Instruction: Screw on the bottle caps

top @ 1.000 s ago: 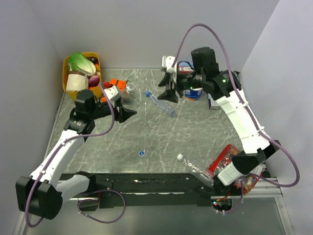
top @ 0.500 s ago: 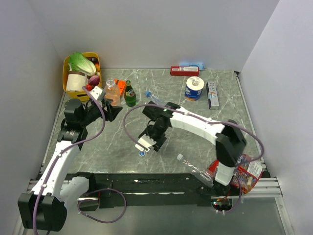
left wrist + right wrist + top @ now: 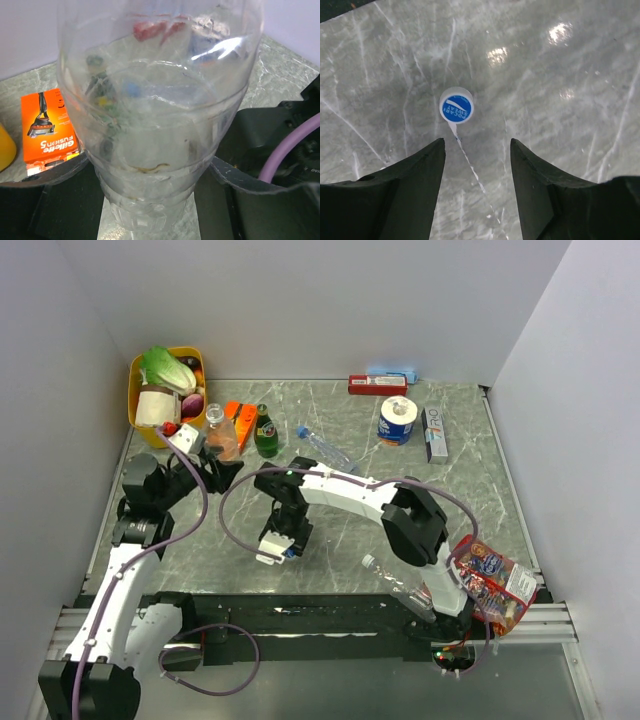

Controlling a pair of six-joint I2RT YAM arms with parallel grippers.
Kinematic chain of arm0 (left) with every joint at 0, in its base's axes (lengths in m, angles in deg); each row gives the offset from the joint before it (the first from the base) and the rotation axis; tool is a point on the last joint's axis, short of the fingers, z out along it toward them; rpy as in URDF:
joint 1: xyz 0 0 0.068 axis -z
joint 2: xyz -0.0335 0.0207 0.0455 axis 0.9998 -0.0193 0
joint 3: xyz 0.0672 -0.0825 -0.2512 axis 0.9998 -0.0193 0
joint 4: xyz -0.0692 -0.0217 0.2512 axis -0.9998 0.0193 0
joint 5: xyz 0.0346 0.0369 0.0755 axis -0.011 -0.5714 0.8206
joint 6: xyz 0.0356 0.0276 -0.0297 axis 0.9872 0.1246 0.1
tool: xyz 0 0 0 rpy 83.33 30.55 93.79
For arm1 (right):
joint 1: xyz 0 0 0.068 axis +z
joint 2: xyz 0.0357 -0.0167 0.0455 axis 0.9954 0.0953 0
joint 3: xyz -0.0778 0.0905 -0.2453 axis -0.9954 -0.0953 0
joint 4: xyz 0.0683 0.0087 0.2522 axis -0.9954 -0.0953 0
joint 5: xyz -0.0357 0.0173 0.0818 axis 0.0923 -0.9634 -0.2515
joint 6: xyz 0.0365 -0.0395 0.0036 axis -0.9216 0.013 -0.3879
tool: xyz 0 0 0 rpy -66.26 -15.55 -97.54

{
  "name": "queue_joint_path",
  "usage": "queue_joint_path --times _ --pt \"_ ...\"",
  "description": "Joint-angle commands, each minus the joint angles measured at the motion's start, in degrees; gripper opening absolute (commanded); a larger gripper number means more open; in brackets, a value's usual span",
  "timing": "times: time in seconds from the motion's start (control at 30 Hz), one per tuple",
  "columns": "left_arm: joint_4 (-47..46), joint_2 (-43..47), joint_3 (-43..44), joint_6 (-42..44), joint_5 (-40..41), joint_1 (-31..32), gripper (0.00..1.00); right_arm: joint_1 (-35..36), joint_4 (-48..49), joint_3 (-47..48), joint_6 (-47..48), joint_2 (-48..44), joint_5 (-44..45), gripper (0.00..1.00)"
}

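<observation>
My left gripper (image 3: 213, 460) is shut on a clear bottle (image 3: 213, 432) and holds it upright at the table's back left. In the left wrist view the bottle (image 3: 155, 115) fills the frame between the jaws of the gripper (image 3: 155, 210). My right gripper (image 3: 281, 543) is open and points down just above the table. A blue cap (image 3: 456, 108) lies flat on the marble just ahead of its fingertips (image 3: 477, 145). A second clear bottle (image 3: 328, 450) lies on its side at the back middle. A third clear bottle (image 3: 398, 588) lies near the front edge.
A yellow basket (image 3: 136, 380) with cabbage stands in the back left corner. A green glass bottle (image 3: 264, 432) and an orange razor box (image 3: 240, 418) stand beside the held bottle. A paper roll (image 3: 397, 420), a red box (image 3: 377, 385), a grey box (image 3: 433, 433) and a snack bag (image 3: 490, 580) are on the right.
My right arm swung from the back of the table down to the blue cap at the front middle. My left gripper moved left with the bottle.
</observation>
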Motion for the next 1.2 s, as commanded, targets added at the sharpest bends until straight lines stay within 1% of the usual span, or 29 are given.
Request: queue_joint_path --times 0.0,0.1,0.2,0.43,0.77,1.03,1.17 --pt "-0.97 1.96 -1.58 -1.14 -0.59 -0.98 0.01 1.23 -8.53 5.69 2.04 3.49 0.79 0.62" --pt "-1.76 2.57 -2.98 -1.76 -0.77 -1.51 0.01 1.85 -10.04 6.31 2.48 4.90 1.66 0.62" --pt "-2.55 2.75 -3.87 -2.38 -0.94 -1.86 0.01 2.11 -9.07 4.82 2.75 4.73 2.19 0.63" --pt "-2.56 2.66 -4.13 -2.38 -1.38 -2.21 0.01 2.99 -8.19 5.61 -1.03 6.31 1.23 0.63" --pt "-2.47 3.10 -4.92 -2.38 -1.56 -2.30 0.01 3.78 -7.66 5.96 -3.76 8.42 1.05 0.51" --pt "-2.56 3.45 -5.28 -2.73 -1.73 -2.47 0.01 3.87 -4.77 3.59 -4.72 7.19 1.31 0.50" --pt "-3.17 3.10 -5.19 -2.99 -2.00 -2.47 0.01 3.87 -1.96 2.18 -5.51 5.97 1.05 0.47"
